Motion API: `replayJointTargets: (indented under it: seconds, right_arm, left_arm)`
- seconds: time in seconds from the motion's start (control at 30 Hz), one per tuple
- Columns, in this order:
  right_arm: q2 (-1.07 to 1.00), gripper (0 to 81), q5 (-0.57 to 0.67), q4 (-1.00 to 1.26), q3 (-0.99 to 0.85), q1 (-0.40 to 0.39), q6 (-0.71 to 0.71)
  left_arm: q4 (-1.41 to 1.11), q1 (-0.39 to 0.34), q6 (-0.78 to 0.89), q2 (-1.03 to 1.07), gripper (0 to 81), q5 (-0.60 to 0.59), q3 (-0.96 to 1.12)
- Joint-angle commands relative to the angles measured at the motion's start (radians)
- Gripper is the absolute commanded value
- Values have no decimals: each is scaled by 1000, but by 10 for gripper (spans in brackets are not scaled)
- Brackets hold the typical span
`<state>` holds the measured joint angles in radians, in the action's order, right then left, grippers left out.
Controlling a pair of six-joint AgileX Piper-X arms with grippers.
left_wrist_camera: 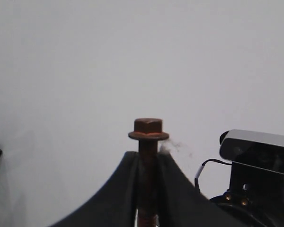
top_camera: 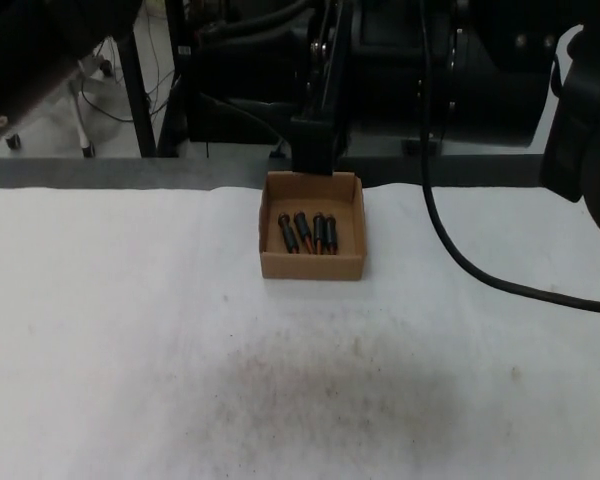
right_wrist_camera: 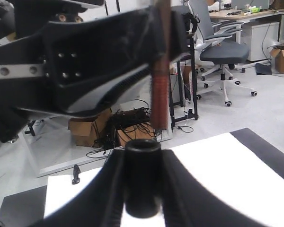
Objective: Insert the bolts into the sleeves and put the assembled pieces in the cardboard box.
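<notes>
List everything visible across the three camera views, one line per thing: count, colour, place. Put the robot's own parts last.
open brown cardboard box: one, brown, mid-bench toward the far edge.
assembled bolt-and-sleeve pieces: four, dark, lying side by side in the box.
rusty-brown hex-headed metal bolt: one, rusty brown, held in the air over the bench.
black cylindrical sleeve: one, black, held just under the bolt's threaded tip.
white cloth cover: one, white with a dark smudge, spread over the bench.
black cable: one, black, trailing across the cloth's right side.
grey wheeled office chair: at least one, grey, on the floor beyond the bench.
left pincer: one, black, shut on the bolt's shank.
right pincer: one, black, shut on the sleeve.
</notes>
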<state>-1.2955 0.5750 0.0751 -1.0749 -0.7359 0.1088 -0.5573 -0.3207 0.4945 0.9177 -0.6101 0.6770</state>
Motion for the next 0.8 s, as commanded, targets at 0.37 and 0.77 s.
replayJointTargets:
  seconds: [0.37,0.77]
  right_arm:
    - [7,8,0,18,-3,1,5]
    - [7,8,0,20,-3,1,5]
  left_arm:
    - [-62,0,47,0,3,-24,8]
    - [-59,0,52,0,3,-65,8]
